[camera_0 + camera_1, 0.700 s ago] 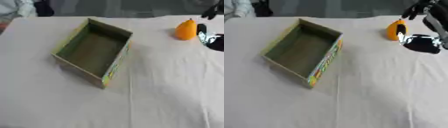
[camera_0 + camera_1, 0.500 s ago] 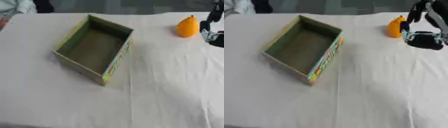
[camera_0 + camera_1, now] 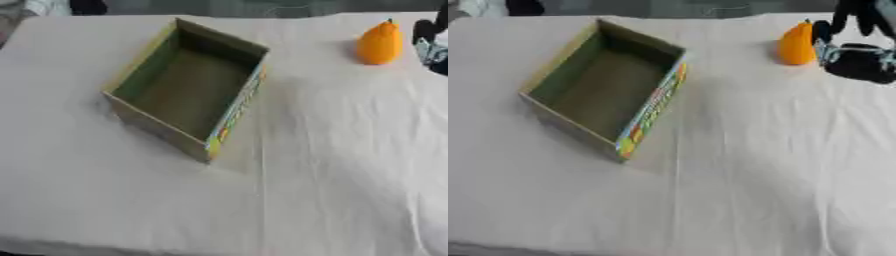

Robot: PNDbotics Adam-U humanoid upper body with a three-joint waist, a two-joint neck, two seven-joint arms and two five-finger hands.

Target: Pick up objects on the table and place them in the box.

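Note:
An orange pear-shaped fruit (image 3: 796, 45) stands upright on the white cloth at the far right. My right hand (image 3: 859, 62), black, lies just to its right. The fingers (image 3: 826, 31) reach in from the fruit's right side and look bent; I cannot tell if they touch it. An open cardboard box (image 3: 188, 85) with a green inside and a colourful printed side sits left of centre, turned at an angle, with nothing in it. My left hand shows in neither view.
A white cloth (image 3: 332, 175) with some wrinkles covers the table, and its near half is bare. Dark shapes and a pale object (image 3: 44, 6) lie beyond the far edge at the top left.
The whole picture has shifted a little, so the camera moved. My right hand has moved a little to the right, away from the orange fruit. The box and fruit stay put.

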